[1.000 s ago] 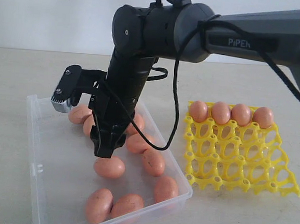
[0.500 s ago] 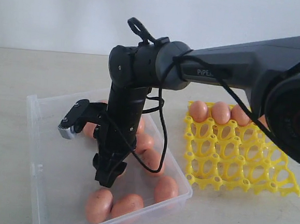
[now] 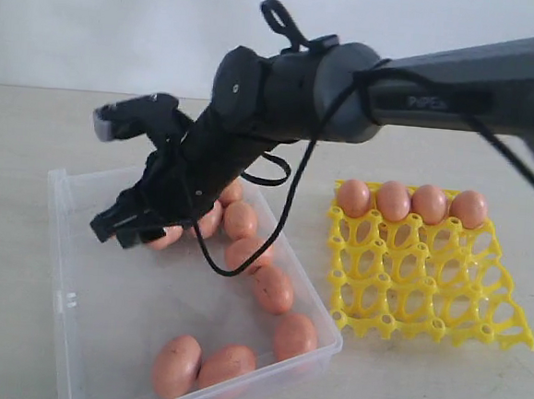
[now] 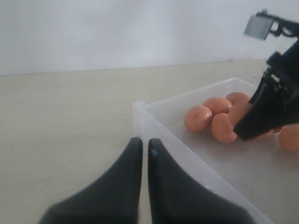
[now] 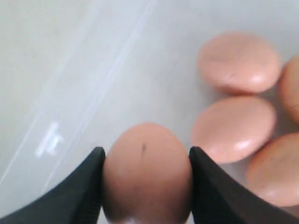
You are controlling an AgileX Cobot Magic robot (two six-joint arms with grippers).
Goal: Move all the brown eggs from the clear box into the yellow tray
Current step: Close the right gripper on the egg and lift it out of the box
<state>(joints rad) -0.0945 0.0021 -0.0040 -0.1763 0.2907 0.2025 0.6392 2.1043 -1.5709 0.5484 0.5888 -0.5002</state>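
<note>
Where right end effector (image 5: 145, 156) clamps, smooth oval egg (image 5: 147, 182).

We are looking at a robotics lab setup: a robot arm (image 3: 443, 84) hanging over a clear plastic box of eggs, a blank white wall (image 3: 96, 20) behind.

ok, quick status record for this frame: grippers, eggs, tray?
right gripper: shut on one egg, over the box
left gripper: shut, empty, outside the box near a corner
tray: four eggs in the far row, other cups empty
box contents: several eggs left, some hidden by the arm
</note>
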